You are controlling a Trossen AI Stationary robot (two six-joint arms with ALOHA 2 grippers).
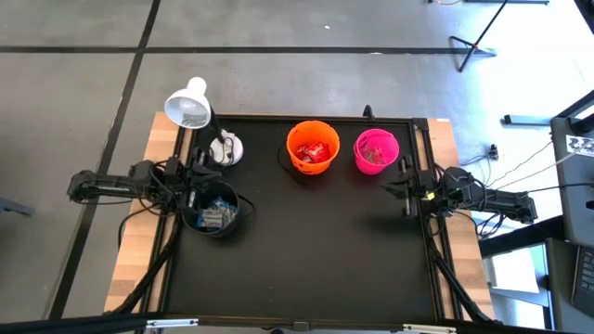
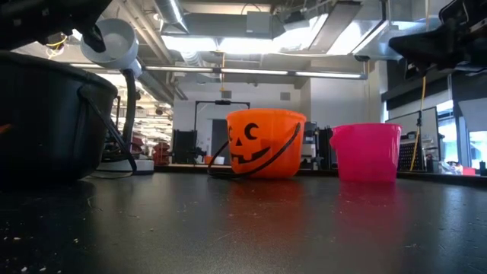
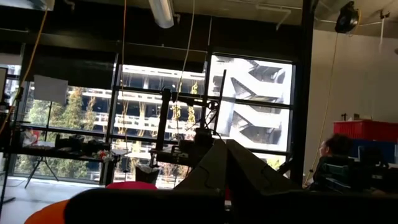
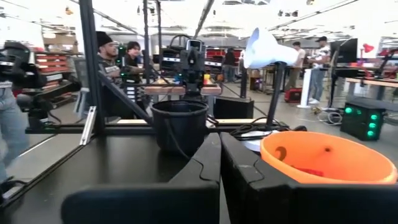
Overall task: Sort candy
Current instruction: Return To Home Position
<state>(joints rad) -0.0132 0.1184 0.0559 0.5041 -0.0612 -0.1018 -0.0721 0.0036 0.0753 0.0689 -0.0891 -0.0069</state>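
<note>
The candy (image 1: 313, 151) lies in the orange bucket (image 1: 291, 139), the black bucket (image 1: 243, 211) and, it seems, the pink bucket (image 1: 357, 144). Left gripper (image 1: 197, 190) by the black bucket and right gripper (image 1: 401, 186) at the right edge are both pressed together. Settle them home high, clear of the rims.

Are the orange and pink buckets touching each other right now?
Apart. The low view shows open background between the orange bucket and the pink bucket; the high view shows the same gap.

high cam: straight down over the whole table (image 1: 306, 269). low cam: tabletop height, hugging the black bucket (image 2: 46, 122), facing the orange bucket (image 2: 262, 144). wrist cams look level past left gripper (image 3: 224, 144) and right gripper (image 4: 219, 135); right one shares both buckets.
</note>
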